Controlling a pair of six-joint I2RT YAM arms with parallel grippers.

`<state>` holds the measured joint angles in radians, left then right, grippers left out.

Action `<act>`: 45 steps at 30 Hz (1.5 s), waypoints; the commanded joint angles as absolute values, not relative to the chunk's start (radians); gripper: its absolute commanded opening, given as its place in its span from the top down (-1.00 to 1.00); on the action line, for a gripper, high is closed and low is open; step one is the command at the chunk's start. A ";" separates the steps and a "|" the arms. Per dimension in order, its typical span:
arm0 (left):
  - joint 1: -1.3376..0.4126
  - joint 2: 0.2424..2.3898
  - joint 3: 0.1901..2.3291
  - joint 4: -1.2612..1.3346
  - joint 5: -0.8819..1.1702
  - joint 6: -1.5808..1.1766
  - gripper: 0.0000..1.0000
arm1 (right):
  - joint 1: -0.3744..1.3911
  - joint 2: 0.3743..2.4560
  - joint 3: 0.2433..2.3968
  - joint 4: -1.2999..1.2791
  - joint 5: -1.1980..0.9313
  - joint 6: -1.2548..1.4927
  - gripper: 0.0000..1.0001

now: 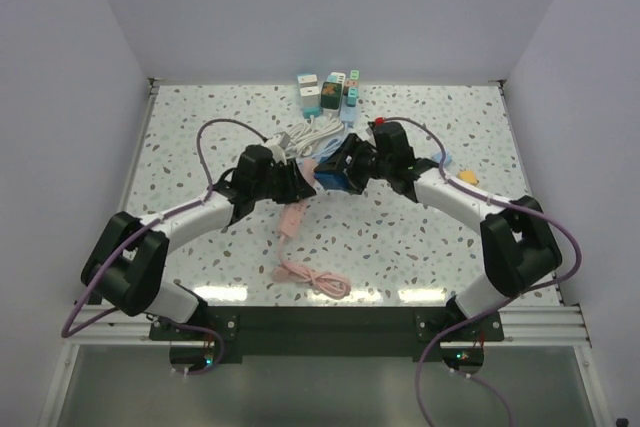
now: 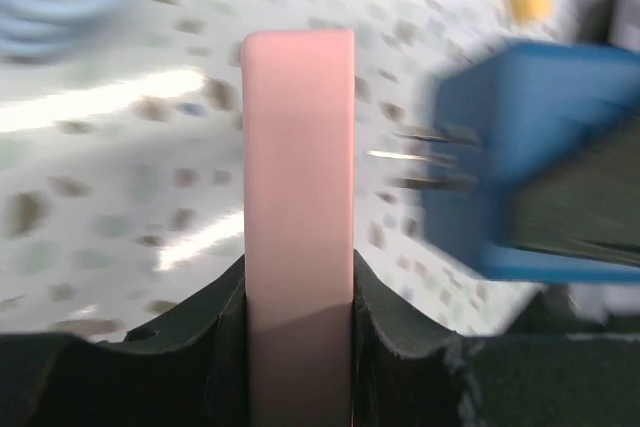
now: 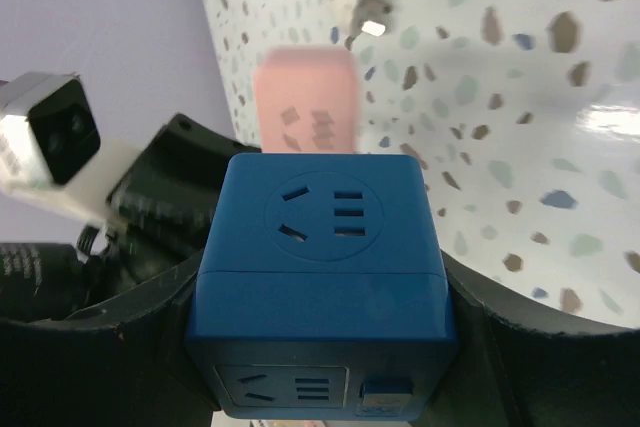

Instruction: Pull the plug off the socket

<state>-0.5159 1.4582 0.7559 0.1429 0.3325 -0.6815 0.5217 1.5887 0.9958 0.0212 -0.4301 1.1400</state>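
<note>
Chargers (image 1: 330, 90) and a coiled white cable (image 1: 308, 134) crowd the far middle. A pink cable (image 1: 313, 278) crosses the near desk (image 1: 180, 147); both sides lie open.

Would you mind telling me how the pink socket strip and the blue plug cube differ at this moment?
The pink socket strip is a slim, flat slab; the blue plug cube is a chunky block. The cube shows slotted outlets on two faces; the strip looks plain from the left wrist. The left hand holds the strip, the right hand the cube. Both are firmly clamped, with a gap between them.
</note>
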 commanded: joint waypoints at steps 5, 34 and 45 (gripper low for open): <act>-0.446 1.500 0.886 -0.162 -0.133 -0.733 1.00 | 0.445 1.476 1.097 -0.290 -0.330 1.040 1.00; 0.204 1.741 1.479 -0.437 -0.101 -0.285 1.00 | -0.264 1.865 1.408 -0.496 0.018 0.859 1.00; 0.210 2.195 1.971 -0.440 -0.005 -0.209 1.00 | -0.268 1.957 1.473 -0.483 -0.071 0.850 1.00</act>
